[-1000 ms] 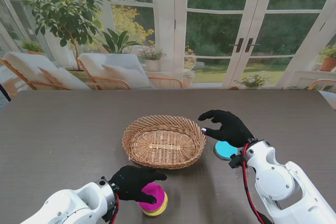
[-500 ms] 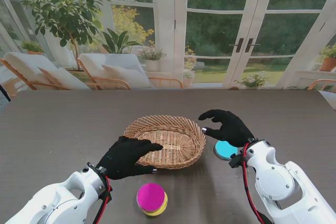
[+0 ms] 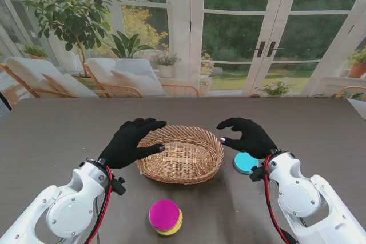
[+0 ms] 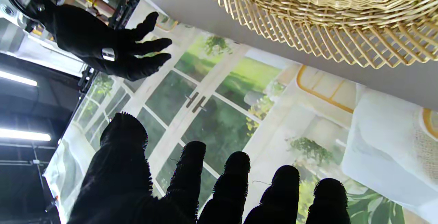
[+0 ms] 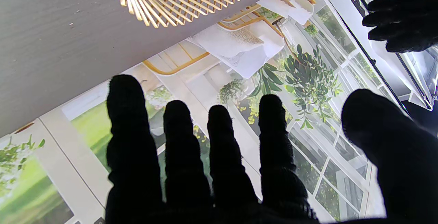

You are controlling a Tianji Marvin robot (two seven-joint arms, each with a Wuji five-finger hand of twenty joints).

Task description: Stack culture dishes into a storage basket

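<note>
Both hands empty at the wicker basket; no culture dish held.

Our left hand [image 3: 132, 141] hovers spread wide at the left rim of the wicker basket [image 3: 179, 154], holding nothing; we judge it is either steadying the rim or repositioning. The magenta dish [image 3: 164, 214], stacked on a yellow dish [image 3: 172, 228], sits on the table [image 3: 57, 135] nearer to us than that hand, to its right. Our right hand [image 3: 246, 136] is open with fingers curled, beside the basket's right rim, with the blue dish [image 3: 246, 163] just behind its palm, toward the wrist.

left hand [image 3: 132, 142] raised, fingers spread, right hand [image 3: 247, 137] loosely curled, empty
</note>
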